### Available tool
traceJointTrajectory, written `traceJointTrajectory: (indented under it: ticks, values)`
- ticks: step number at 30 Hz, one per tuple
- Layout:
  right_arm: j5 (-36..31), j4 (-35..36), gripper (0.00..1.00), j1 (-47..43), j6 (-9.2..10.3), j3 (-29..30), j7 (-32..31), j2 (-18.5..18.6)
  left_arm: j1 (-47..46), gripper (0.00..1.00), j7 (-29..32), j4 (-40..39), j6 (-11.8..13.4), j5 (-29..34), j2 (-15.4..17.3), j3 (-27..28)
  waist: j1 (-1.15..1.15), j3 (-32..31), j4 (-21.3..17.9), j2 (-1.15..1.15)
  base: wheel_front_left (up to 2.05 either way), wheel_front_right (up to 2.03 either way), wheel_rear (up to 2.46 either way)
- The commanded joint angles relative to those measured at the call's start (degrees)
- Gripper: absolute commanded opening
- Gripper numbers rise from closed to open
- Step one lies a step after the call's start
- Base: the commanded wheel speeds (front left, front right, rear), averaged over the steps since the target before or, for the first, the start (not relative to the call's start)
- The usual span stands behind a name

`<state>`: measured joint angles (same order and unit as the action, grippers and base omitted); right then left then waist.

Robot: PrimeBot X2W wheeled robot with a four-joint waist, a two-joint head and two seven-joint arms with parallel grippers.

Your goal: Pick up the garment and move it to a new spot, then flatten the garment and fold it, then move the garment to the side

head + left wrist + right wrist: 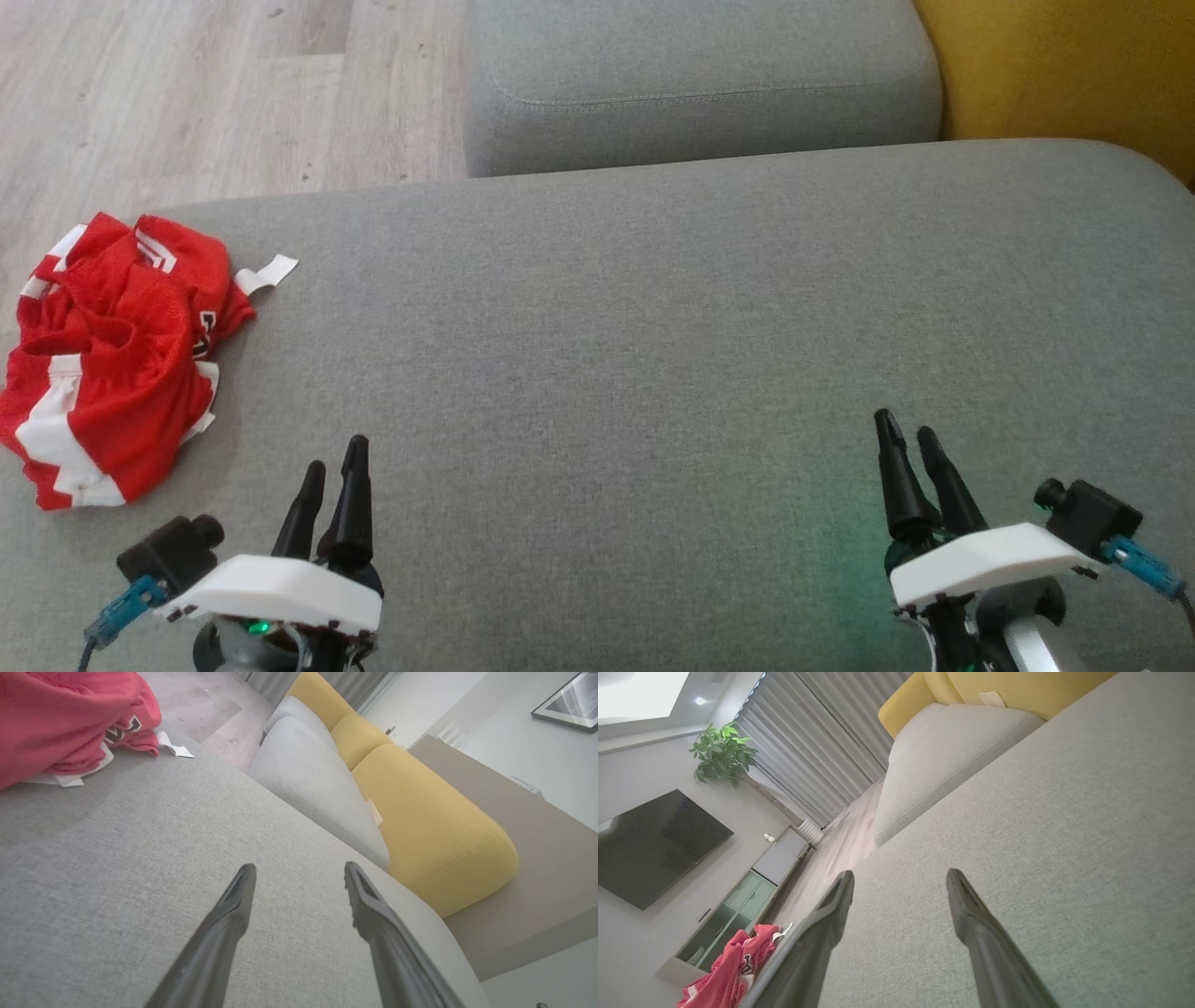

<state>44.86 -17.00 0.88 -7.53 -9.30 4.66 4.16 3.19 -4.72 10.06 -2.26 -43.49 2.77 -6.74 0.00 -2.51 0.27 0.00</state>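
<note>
At the grey cushion's (pixel 653 308) far left edge lay the crumpled red garment (pixel 112 355). Both the left gripper (pixel 333 476) and right gripper (pixel 910 443) hovered wide and empty. A good pickup probably meant pinching a raised fold, not the loose white tab (pixel 266 273).

Home living room, not a lab. Evidence: big grey upholstered sofa seat (pixel 709 308) with a second grey cushion (pixel 700 75) behind it, yellow back cushions (pixel 434 826), pale wood-look floor (pixel 187 93). Right wrist view gives the rest of the room: wall-mounted flat TV (pixel 649 849), low media cabinet (pixel 738 910) with glass doors under it, potted plant (pixel 721 751) in the corner, full-height grey curtains (pixel 822 742), recessed ceiling spotlight (pixel 699 701). Left wrist view adds a framed picture (pixel 567 702) on a white wall.
</note>
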Motion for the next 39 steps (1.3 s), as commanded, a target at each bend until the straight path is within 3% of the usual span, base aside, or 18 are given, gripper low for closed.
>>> traceJointTrajectory:
  ticks: [1, 8, 15, 20, 26, 31, 39]
  values:
    - [-1.55, 1.54, 1.00, 2.66, 0.02, -0.55, 0.77, 0.19, -2.59, 1.00, -0.80, -2.44, 0.26, 1.57, 0.83, 0.65, 0.00, -0.03, 0.08, 0.00, 0.00, 0.00, 0.00]
    - [-6.22, -1.92, 1.00, 2.34, 0.03, 0.28, 1.95, -1.02, -2.17, 1.00, -1.97, -3.09, 2.17, 7.06, 0.82, -0.65, 0.00, -0.51, 0.46, 0.00, 0.00, 0.00, 0.00]
    - [-10.40, -7.38, 1.00, 4.52, 0.03, -3.36, 2.76, -1.04, -1.87, 1.00, -3.15, -3.12, 3.02, 11.88, 0.95, -2.44, 0.00, -1.11, 0.14, 0.00, 0.00, 0.00, 0.00]
    - [-14.04, -9.87, 1.00, 6.53, 0.03, -5.48, -0.27, -0.88, -1.76, 1.00, -3.98, -3.61, 3.54, 15.49, 1.24, -3.43, 0.00, -1.62, -0.07, 0.00, 0.00, 0.00, 0.00]
    - [-17.35, -8.20, 1.00, 7.67, 0.03, -6.40, -1.45, -0.68, -1.46, 1.00, -4.82, -4.27, 4.12, 18.98, 1.45, -4.28, 0.00, -2.02, -0.27, 0.00, 0.00, 0.00, 0.00]
    - [-24.79, -4.38, 1.00, 7.17, 0.03, -5.11, 5.14, -0.19, -1.38, 1.00, -5.82, -5.03, 5.44, 23.20, 1.44, -4.87, 0.00, -2.21, -0.21, 0.00, 0.00, 0.00, 0.00]
    - [-32.52, 3.23, 1.00, 2.68, 0.04, -2.61, 7.17, -0.87, -1.24, 1.00, -7.16, -5.38, 8.00, 28.63, 1.30, -4.69, 0.00, -2.08, -0.14, 0.00, 0.00, 0.00, 0.00]
